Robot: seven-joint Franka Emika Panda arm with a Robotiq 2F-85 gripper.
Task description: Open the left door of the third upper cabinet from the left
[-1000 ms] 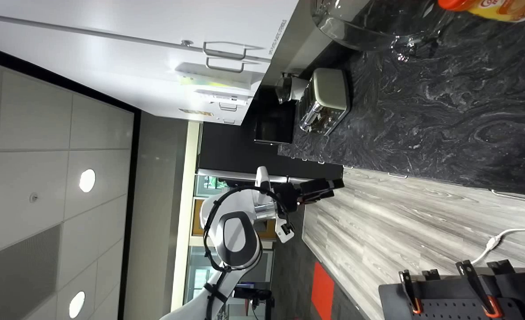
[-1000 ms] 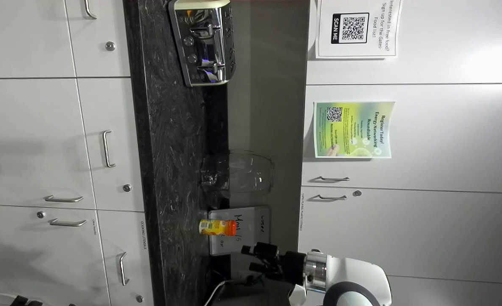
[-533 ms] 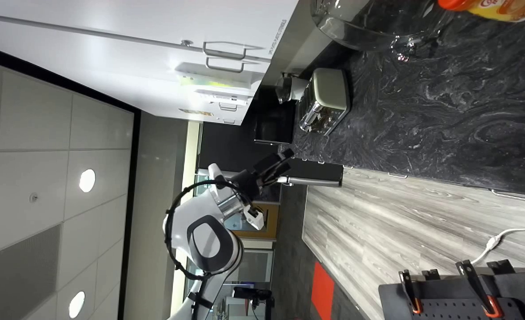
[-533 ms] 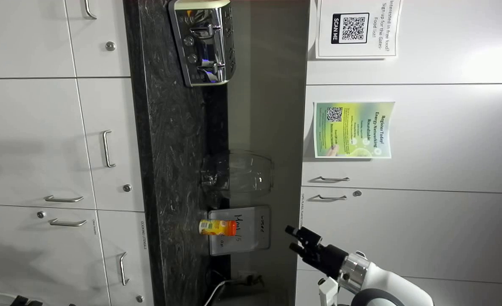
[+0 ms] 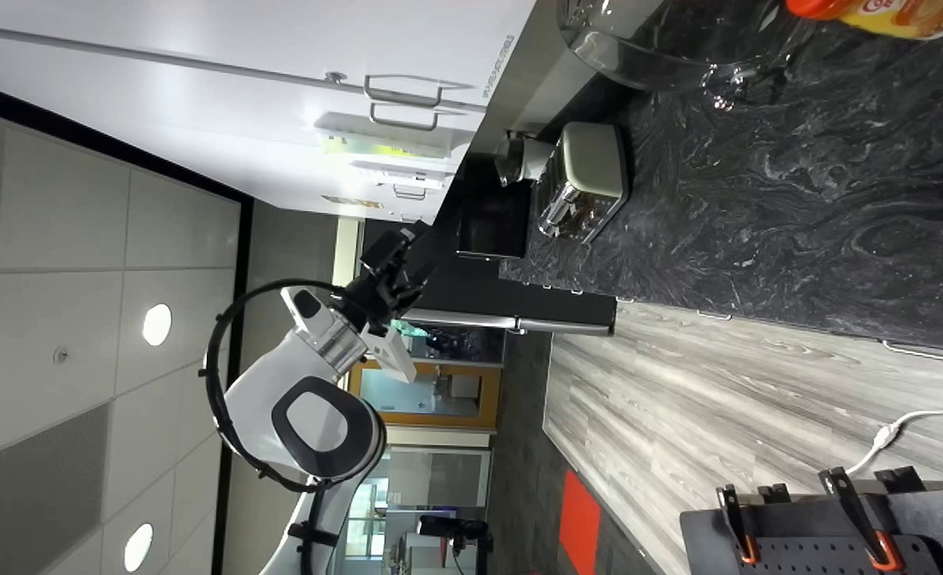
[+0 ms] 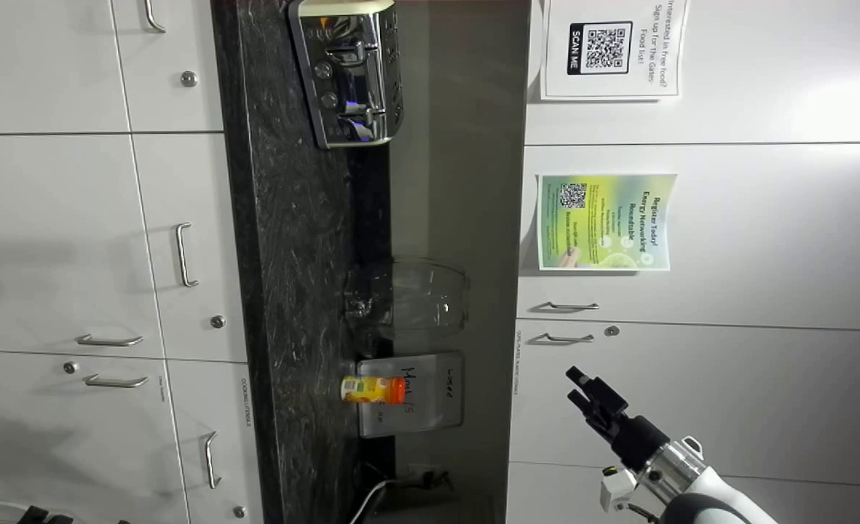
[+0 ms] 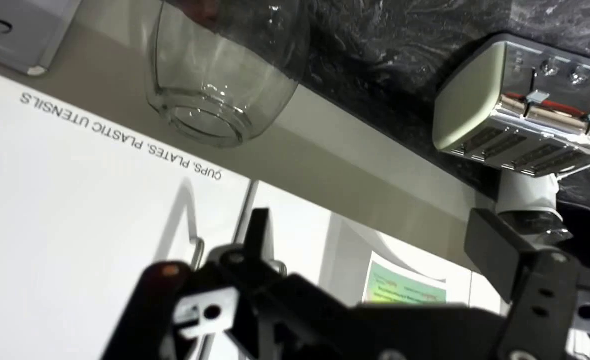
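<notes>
The left door point(image 6: 750, 225) is a closed white panel with a green flyer on it; it also shows in an exterior view point(image 5: 200, 104) and the wrist view point(image 7: 299, 225). Its metal handle point(image 6: 573, 306) stands beside the right door's handle point(image 6: 568, 338). Both doors of the upper cabinet are shut. My gripper point(image 6: 574, 386) is open and empty, in front of the right door near the handles; it also shows in an exterior view point(image 5: 411, 259). In the wrist view, the open fingers point(image 7: 374, 242) are wide apart. One finger partly hides the left door's handle point(image 7: 278, 266).
Below the cabinet, a dark counter point(image 6: 291, 218) holds a toaster point(image 6: 349, 73), a glass jar point(image 6: 437, 295), and a yellow bottle with an orange cap point(image 6: 371, 389). A grey panel with writing point(image 6: 430, 400) stands behind the bottle. Both exterior pictures lie sideways.
My gripper has risen from well above the counter to the height of the upper cabinet's lower part and closer to the two handles. It has also tilted. The doors have not moved.
</notes>
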